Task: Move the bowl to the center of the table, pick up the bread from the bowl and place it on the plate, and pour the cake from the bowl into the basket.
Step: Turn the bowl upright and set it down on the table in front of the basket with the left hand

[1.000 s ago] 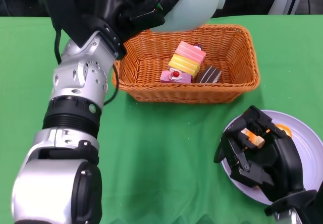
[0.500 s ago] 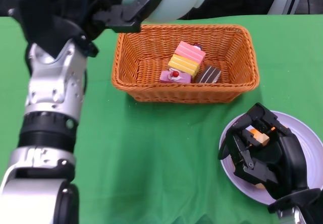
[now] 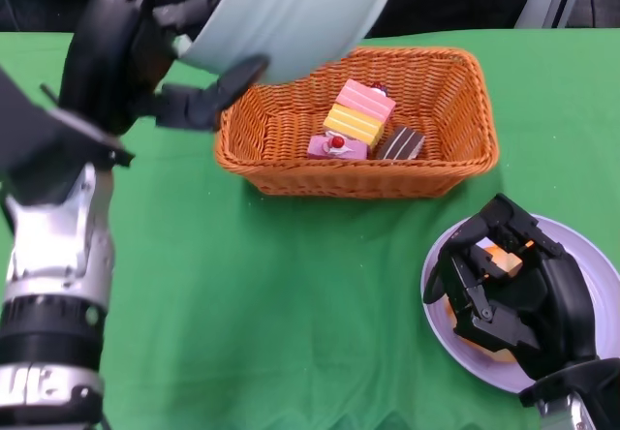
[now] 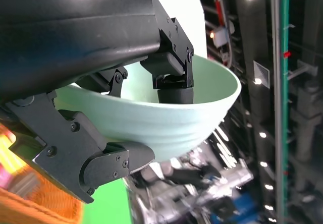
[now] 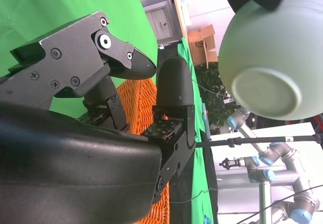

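Note:
My left hand (image 3: 145,43) grips the pale green bowl (image 3: 291,14) by its rim and holds it tilted in the air over the far left corner of the orange wicker basket (image 3: 465,164). The left wrist view shows the bowl (image 4: 166,118) clamped between my fingers (image 4: 171,77), and the right wrist view shows the bowl's underside (image 5: 267,88). Several cake pieces (image 3: 356,118) lie inside the basket. My right hand (image 3: 509,290) rests over the lilac plate (image 3: 581,256) with its fingers empty above the orange and white bread (image 3: 499,256).
A green cloth (image 3: 291,294) covers the table. The basket stands at the far middle, the plate at the near right. Dark background and grey equipment lie beyond the far edge.
My left arm has swung left and back, carrying the bowl from above the basket's far edge toward its left corner. The right hand has barely moved.

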Action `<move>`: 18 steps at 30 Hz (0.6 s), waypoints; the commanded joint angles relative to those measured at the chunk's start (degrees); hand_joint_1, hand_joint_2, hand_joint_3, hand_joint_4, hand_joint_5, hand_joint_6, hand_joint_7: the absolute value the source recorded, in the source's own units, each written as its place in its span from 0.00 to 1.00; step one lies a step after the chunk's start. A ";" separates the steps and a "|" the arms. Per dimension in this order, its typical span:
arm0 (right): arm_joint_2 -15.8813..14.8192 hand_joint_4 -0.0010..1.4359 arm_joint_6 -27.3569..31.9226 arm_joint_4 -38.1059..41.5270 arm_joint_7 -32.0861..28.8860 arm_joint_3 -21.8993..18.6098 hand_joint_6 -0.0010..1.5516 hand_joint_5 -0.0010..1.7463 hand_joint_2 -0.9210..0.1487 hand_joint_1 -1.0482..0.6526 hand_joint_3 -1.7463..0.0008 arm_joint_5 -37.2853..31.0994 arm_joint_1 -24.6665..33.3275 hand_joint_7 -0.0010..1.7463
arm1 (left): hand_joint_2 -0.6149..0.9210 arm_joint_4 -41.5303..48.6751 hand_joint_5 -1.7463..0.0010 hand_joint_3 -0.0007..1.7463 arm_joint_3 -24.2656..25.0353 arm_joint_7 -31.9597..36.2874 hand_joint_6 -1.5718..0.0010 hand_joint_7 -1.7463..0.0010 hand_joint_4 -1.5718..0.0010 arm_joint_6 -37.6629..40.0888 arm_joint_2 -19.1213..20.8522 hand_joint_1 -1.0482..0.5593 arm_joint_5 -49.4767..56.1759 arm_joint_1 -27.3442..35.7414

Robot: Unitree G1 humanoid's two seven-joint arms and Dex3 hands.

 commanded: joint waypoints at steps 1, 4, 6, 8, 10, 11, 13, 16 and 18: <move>-1.18 0.48 1.18 -1.37 -0.47 -0.77 0.38 1.00 0.32 0.54 0.42 0.56 -0.64 0.82 | 0.86 -2.59 0.06 0.50 0.48 2.20 0.57 0.12 0.54 -5.41 2.46 0.58 1.56 3.02; -1.24 0.48 1.94 -1.85 -1.37 -0.82 0.38 1.00 0.32 0.53 0.42 0.38 -0.79 0.83 | 0.86 -1.49 0.06 0.50 0.35 2.42 0.58 0.13 0.58 -11.54 4.03 0.60 2.69 5.04; -1.24 0.48 2.37 -1.92 -1.99 -0.81 0.37 1.00 0.32 0.53 0.42 0.14 -0.90 0.84 | 0.85 0.00 0.07 0.52 0.53 3.57 0.58 0.14 0.58 -16.07 4.63 0.61 4.17 6.07; -1.22 0.48 2.74 -1.94 -2.40 -0.79 0.37 1.00 0.32 0.52 0.42 0.10 -1.00 0.83 | 0.84 1.11 0.08 0.55 1.27 6.65 0.58 0.15 0.58 -20.54 5.14 0.61 8.19 7.26; -1.25 0.48 2.69 -1.79 -2.48 -0.74 0.37 1.00 0.31 0.53 0.43 0.11 -1.15 0.83 | 0.83 2.07 0.11 0.54 2.43 11.05 0.55 0.15 0.54 -24.97 5.55 0.61 13.77 8.54; -1.33 0.47 2.58 -1.70 -2.44 -0.72 0.37 1.00 0.30 0.53 0.43 0.05 -1.22 0.83 | 0.83 2.70 0.12 0.54 2.97 13.00 0.55 0.16 0.53 -27.40 5.73 0.62 16.12 9.20; -1.50 0.47 2.44 -1.42 -2.24 -0.79 0.36 1.00 0.29 0.54 0.43 0.11 -1.39 0.83 | 0.83 4.03 0.14 0.49 3.83 16.52 0.53 0.17 0.51 -31.60 5.99 0.62 20.04 10.19; -1.49 0.47 2.00 -1.06 -2.38 -0.92 0.36 1.00 0.30 0.54 0.43 0.01 -1.68 0.83 | 0.85 5.48 0.11 0.46 5.97 22.16 0.54 0.16 0.51 -37.45 6.33 0.61 27.81 11.47; -1.38 0.47 1.55 -0.73 -2.54 -1.02 0.37 1.00 0.30 0.54 0.42 -0.17 -1.90 0.84 | 0.85 6.26 0.08 0.47 7.73 25.80 0.54 0.15 0.52 -41.09 6.35 0.61 33.09 12.65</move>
